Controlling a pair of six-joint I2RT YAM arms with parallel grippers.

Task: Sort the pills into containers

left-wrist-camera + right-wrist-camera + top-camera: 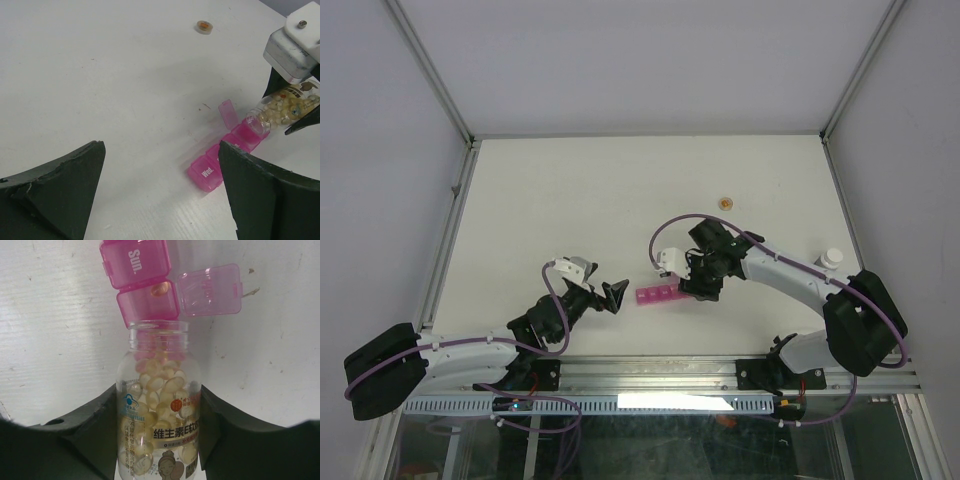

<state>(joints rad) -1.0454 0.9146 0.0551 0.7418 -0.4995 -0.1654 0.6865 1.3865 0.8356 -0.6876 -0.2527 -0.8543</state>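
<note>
Right gripper: clamped on the bottle, one finger on each side of its labelled body; the bottle is tipped over with its open mouth toward the strip.
Bottle: clear and uncapped, holding many yellow pills; its mouth sits just at the edge of the open compartment.
Strip: magenta, lying flat on the table toward the near edge, between the two grippers; its right end runs under the bottle mouth.
Compartments: the one just before the bottle mouth is open, its lid swung out to the side; the ones marked "Sun." and "Wed." are shut.
Inside the open compartment: one pill shows; more I cannot tell.
Left gripper: jaws spread wide, holding nothing, raised over the table just left of the strip; the "Wed." end lies beside its right finger.
Disc: small, round, orange in the middle, lying alone farther back on the table, well apart from the strip.
White object: small, by the table's right edge near the right arm; too small to tell what it is.
</note>
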